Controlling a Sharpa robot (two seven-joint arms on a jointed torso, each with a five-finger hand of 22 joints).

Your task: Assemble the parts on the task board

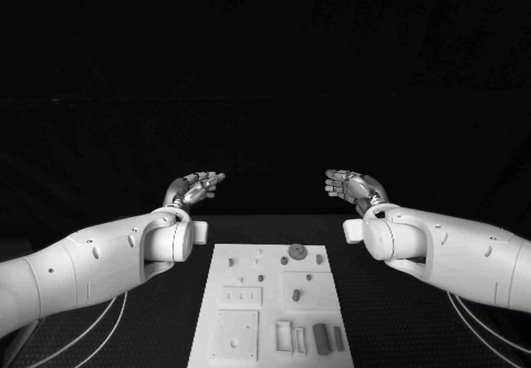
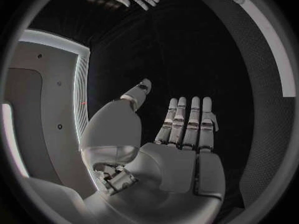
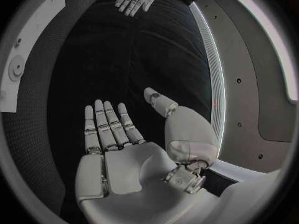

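Observation:
The white task board lies in the middle of the table near the front edge. Small grey parts sit on it: a round piece near its far end, a short peg in the middle, and a dark bar at the near right. My left hand is raised above the table beyond the board's far left, fingers straight and apart, holding nothing. My right hand mirrors it beyond the far right, also spread and empty. An edge of the board shows in the right wrist view.
The black table runs on both sides of the board. Thin pale cables curve along the table under each arm. The board carries several recessed plates near its front end.

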